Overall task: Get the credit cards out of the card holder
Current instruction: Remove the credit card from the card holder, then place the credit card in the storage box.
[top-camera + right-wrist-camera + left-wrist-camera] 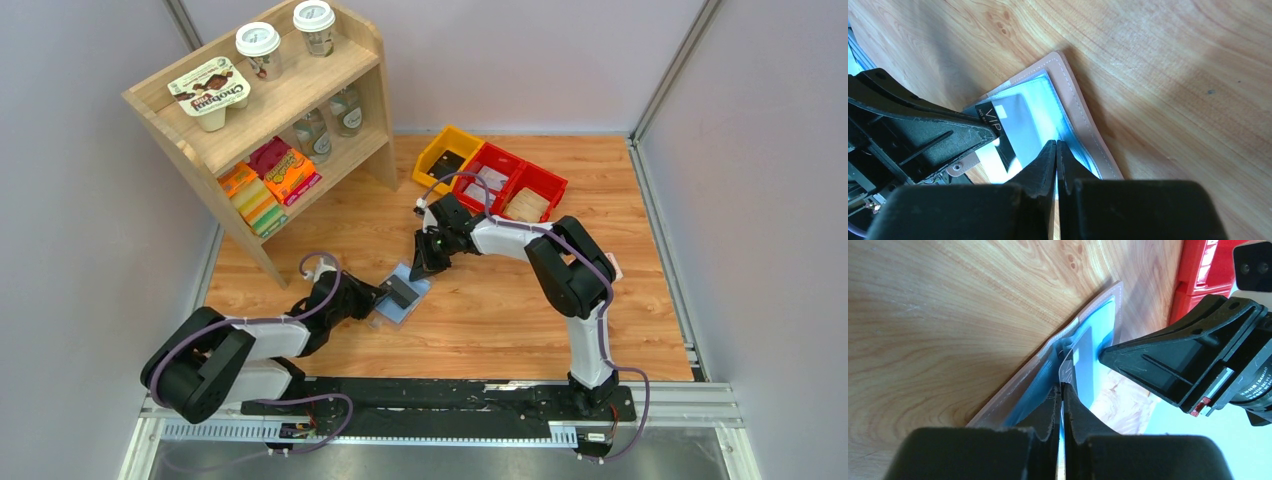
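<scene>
Your L gripper [1062,390] pinches the black card [1015,125], R gripper [1056,145] presses on card holder [1078,110] opposite; pull lengthwise, away from R

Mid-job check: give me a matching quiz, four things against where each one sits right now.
Things:
1. black card
2. card holder
3. yellow bin
4. cups

Places:
A. on top of the shelf
B. far end of the table, next to the red bins
C. lying open on the table
D. pinched in the left gripper

Pairs: 1-D, 2-C, 3-B, 4-A.
</scene>
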`<action>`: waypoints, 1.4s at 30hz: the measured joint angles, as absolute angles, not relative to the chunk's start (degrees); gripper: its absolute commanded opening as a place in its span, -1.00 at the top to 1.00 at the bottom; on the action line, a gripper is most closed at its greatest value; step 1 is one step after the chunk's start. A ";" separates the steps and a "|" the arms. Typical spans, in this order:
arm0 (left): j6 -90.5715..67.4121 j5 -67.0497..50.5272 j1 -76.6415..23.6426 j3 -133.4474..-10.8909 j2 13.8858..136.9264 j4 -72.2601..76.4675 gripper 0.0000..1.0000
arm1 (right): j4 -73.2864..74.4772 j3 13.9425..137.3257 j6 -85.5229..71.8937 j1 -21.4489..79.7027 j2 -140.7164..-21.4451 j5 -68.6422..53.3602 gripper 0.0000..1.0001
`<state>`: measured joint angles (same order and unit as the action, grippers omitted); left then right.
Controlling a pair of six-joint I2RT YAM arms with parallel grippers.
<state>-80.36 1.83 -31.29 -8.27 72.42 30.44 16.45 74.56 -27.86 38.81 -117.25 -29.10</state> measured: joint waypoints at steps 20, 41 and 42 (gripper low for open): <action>-80.66 4.16 -31.09 -4.32 37.82 7.31 1.00 | 15.46 71.72 -29.39 38.63 -113.16 -24.14 0.45; -89.58 10.11 -31.35 -3.31 39.38 26.81 1.00 | -24.73 37.50 -57.89 44.36 -82.17 -12.56 -0.32; -89.89 10.70 -31.55 -3.36 39.86 27.86 1.00 | -26.24 37.17 -58.96 44.99 -82.13 -12.23 -0.32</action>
<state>-89.89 10.70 -31.55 -3.36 39.86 27.86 -26.24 37.17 -58.96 44.99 -82.13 -12.23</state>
